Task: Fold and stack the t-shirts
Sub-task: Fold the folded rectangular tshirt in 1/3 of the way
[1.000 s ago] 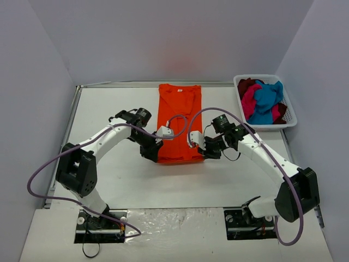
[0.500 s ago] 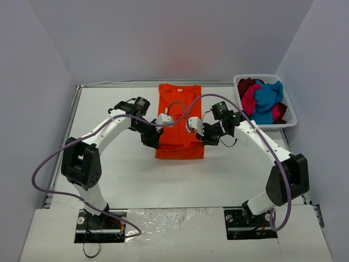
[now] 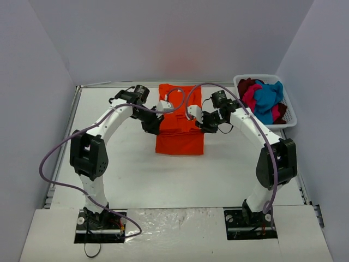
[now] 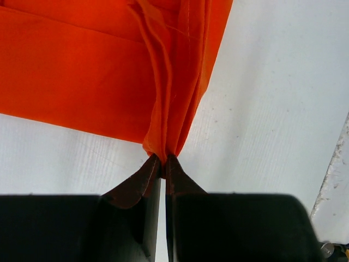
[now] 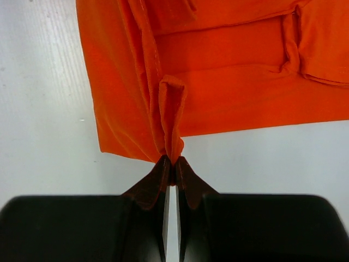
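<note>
Both jaws: pressed together, the left and right each pinching bunched layers at one side edge of the orange t-shirt (image 3: 180, 143).
Orange t-shirt: lying on the desk (image 3: 131, 169), centred near its far edge, sides folded in.
Why held so: paired side grips probably keep the lengthwise fold square.
Other t-shirts (image 3: 264, 101): heaped in the white basket (image 3: 275, 127) at the far right corner, not yet folded.

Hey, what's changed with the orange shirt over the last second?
The left gripper and right gripper carried the near hem of the orange shirt toward the far side, folding it over itself. Both stayed shut on the cloth. The basket and the other shirts in it did not move.
</note>
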`<state>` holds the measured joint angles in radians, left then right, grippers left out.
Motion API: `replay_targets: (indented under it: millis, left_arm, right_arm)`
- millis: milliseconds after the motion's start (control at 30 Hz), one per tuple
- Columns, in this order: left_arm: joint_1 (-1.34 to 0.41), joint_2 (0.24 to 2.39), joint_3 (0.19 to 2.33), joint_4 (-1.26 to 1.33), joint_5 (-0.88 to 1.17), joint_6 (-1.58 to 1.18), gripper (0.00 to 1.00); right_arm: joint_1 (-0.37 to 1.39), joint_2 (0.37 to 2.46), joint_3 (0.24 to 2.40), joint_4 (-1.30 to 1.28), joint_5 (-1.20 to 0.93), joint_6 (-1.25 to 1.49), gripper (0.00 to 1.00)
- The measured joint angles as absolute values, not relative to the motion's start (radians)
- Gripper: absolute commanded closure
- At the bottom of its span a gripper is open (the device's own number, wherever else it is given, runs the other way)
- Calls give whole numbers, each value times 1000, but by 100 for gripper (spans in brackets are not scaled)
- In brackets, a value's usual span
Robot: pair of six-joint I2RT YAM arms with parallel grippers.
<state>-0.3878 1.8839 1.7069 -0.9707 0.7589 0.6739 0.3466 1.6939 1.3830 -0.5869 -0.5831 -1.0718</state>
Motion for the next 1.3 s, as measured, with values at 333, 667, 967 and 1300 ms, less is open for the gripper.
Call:
replay_targets:
  millis: [333,667,967,1300]
  left_arm:
    - [-360,2025,1848,-1014,759,696,98]
    - [-334,2138,1951,-1040,766,720,98]
    - [-319,2244,2045,-1061,775,734,98]
    - [-318,2314,2149,-1077,781,734,97]
  right_arm:
    - [302,1842,1510,-587,-593,-1099,100]
    - [287,1994,1646,-585,-602,-1105,100]
    - [273,2086,1703,-584,-603,-1104,100]
    - [249,2136,1737,-585,-603,-1105,100]
